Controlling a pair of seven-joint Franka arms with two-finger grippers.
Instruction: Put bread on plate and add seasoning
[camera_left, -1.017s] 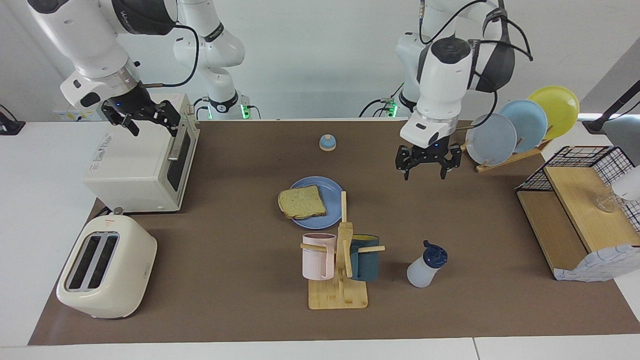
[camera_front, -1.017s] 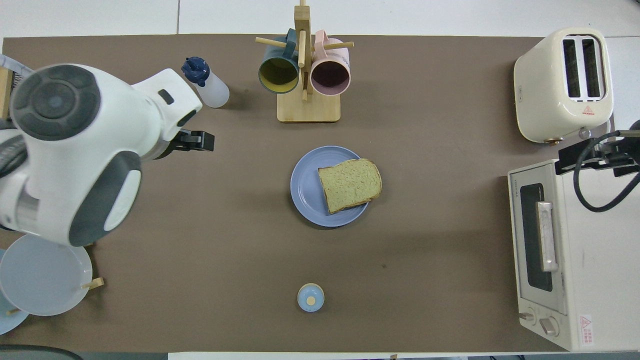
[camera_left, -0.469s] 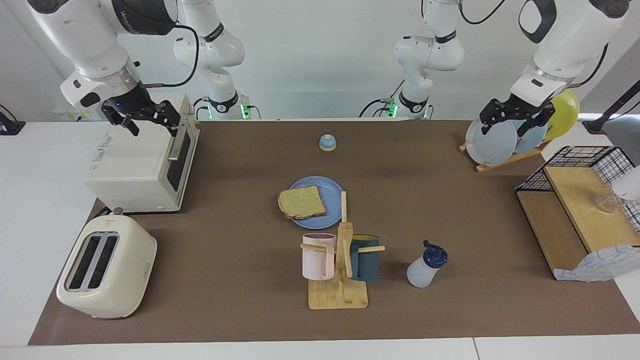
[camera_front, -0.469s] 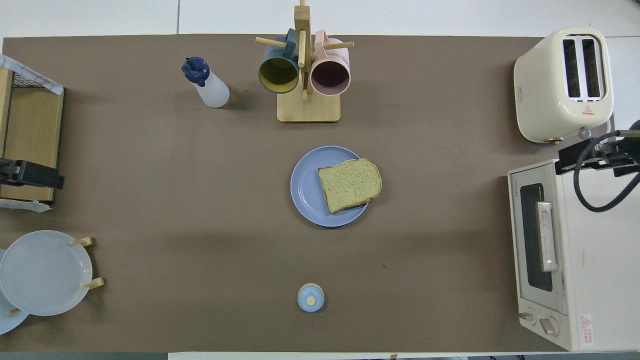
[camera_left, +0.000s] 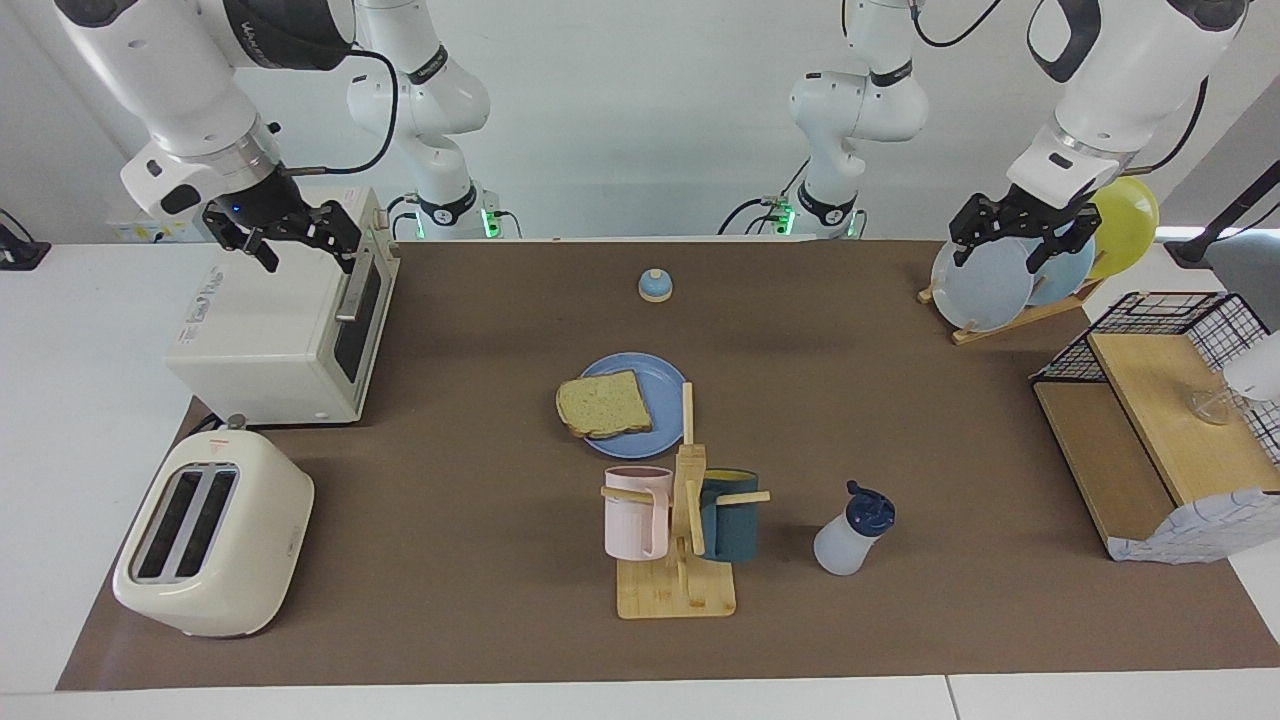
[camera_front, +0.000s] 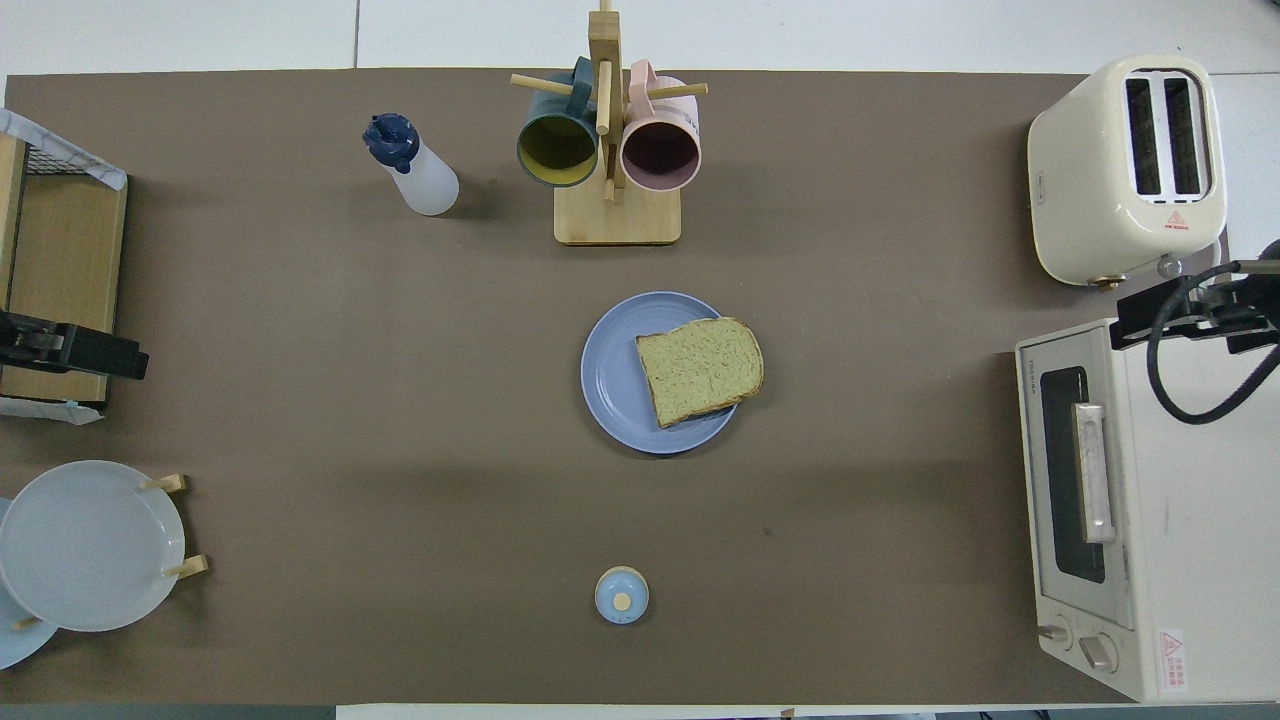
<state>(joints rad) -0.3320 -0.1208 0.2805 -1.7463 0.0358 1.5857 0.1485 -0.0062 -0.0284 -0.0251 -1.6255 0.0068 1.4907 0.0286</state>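
Two pieces of printing showed on the appliances, a red triangle label on the cream toaster (camera_front: 1128, 165) and a red-and-white sticker at the corner of the white toaster oven (camera_front: 1140, 510), neither with words I could read. Going left to right in the facing view, the right gripper (camera_left: 283, 232) hung with its jaws wide and empty over the toaster oven, the slot toaster sat farther from the robots than the oven, and mid-table lay the plate (camera_left: 655, 385), round and medium blue. On it rested the bread (camera_left: 604, 404), a square slice with pale yellow-green crumb and brown crust, one corner overhanging the rim. A small bell (camera_left: 655, 285) stood nearer the robots than the plate, and a wooden mug rack (camera_left: 680, 560) with a pink and a teal mug stood farther. Beside the rack stood the seasoning (camera_left: 852, 529), a translucent white bottle with a navy looped cap, upright. The left gripper (camera_left: 1012, 240) hung open and empty over the wooden crate. A brown mat (camera_left: 480, 520) covered the white table before a plain white wall.
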